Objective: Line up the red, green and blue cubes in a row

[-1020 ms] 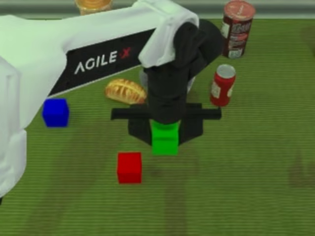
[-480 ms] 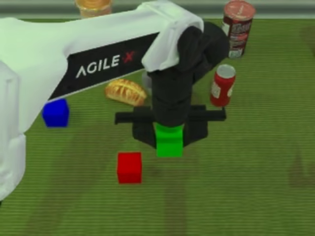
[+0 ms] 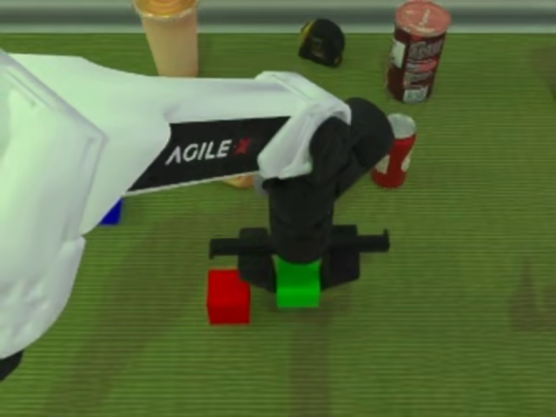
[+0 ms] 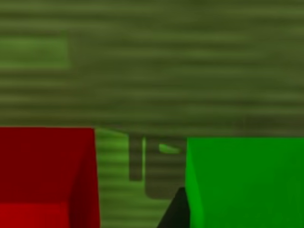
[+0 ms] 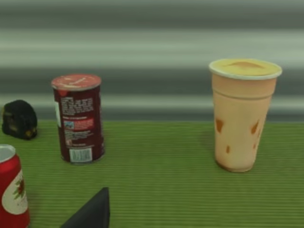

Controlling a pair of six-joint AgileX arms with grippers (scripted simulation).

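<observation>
Left gripper [image 3: 298, 280], clamped on the green cube [image 3: 298, 287], has come down and carried it from behind the red cube [image 3: 228, 296] to just beside it, level. Blue cube [image 3: 111, 211] sits well apart, half hidden. Right arm out of sight.

The left arm [image 3: 174, 148] bears the white lettering "AGILE" on its black panel; the cans' labels are unreadable.
</observation>
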